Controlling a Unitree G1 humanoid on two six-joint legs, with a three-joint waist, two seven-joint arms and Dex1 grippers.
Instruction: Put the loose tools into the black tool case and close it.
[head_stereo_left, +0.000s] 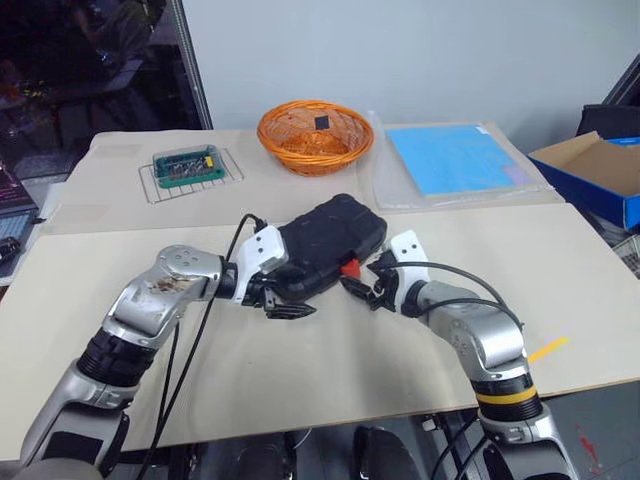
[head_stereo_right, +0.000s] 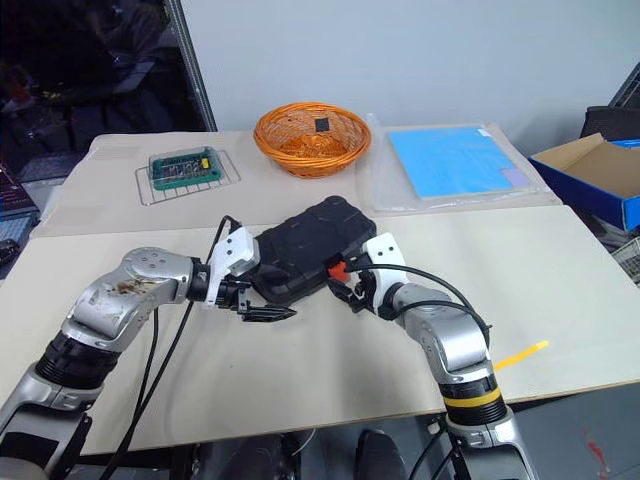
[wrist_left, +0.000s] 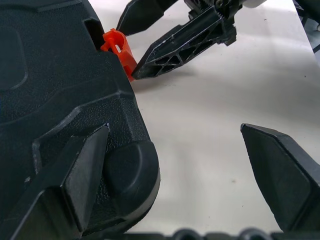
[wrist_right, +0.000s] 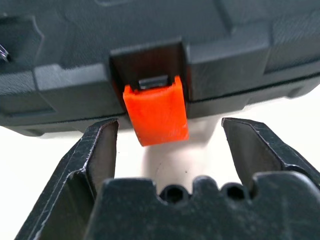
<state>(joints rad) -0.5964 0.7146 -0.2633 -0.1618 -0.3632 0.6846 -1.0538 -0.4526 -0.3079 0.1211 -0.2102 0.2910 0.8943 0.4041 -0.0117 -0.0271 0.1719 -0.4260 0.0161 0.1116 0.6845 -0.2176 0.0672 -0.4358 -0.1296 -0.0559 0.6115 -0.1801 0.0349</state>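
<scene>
— While the black plastic tool case (head_stereo_left: 330, 245) lies with its lid down on the beige table top (head_stereo_left: 330, 370), between our two arms, we must think about its small orange latch (wrist_right: 156, 116). From the right wrist view it hangs loose under its recess and looks not yet snapped, so we judge that the closing is not finished.

— What could go wrong, in our opinion?

— If we push the latch at an angle, the case may slide over the smooth table instead of locking. A fingertip could also slip off the little orange tab, because it is narrow. And if the lid is not fully seated, the latch will not catch, and the case could open later when lifted.

— How do our grippers stand?

— Our right gripper (wrist_right: 170, 137) has its jaws apart at a medium width, one on each side of the latch, and we see it holding nothing; we cannot tell whether a finger touches the case. Our left gripper (wrist_left: 185, 155) is spread wide and empty. One of its fingers (wrist_left: 75, 175) lies over the rounded corner of the case, perhaps resting on it, while the other stands over bare table
</scene>
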